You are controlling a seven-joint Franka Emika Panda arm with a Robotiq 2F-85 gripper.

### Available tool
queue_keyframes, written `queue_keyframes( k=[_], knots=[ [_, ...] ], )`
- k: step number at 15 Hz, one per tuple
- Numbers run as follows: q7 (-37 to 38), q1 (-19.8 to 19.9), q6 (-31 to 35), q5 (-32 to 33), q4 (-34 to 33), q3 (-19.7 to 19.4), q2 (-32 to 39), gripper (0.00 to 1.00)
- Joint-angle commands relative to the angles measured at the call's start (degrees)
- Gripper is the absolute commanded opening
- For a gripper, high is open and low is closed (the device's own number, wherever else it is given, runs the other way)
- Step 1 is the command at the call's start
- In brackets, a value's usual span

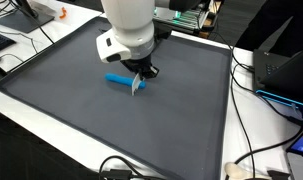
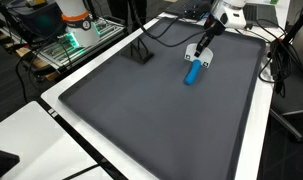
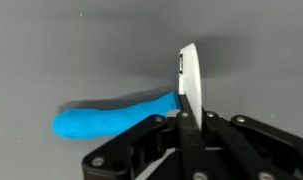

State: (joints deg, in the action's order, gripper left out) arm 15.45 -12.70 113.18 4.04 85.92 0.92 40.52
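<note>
The claw is clenched on a white scraper, a blue dough roll lying on the mat under the blade; the grasp looks made; the scraper seems to be cutting the roll, apparently touching the grey mat directly beneath.

Robotics laboratory, my place of work. My white counter carries a dark mat. Black cables trail along its edge, and green-lit electronics on a rack and a computer stand beside it.
</note>
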Motion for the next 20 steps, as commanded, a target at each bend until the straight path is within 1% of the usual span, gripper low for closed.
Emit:
queue_keyframes(
  k=[1, 7, 15, 20],
  knots=[
    [-0.3, 0.2, 2.4, 0.1, 0.6, 0.4, 0.1, 0.01],
    [-0.3, -0.2, 4.5, 0.7, -1.8, 0.2, 1.3, 0.01],
    [0.4, 0.0, 0.5, 0.7, -1.6, -0.3, -3.1, 0.01],
    [-1.3, 0.9, -2.9, 1.5, -1.2, -0.6, -6.6, 0.01]
  ],
)
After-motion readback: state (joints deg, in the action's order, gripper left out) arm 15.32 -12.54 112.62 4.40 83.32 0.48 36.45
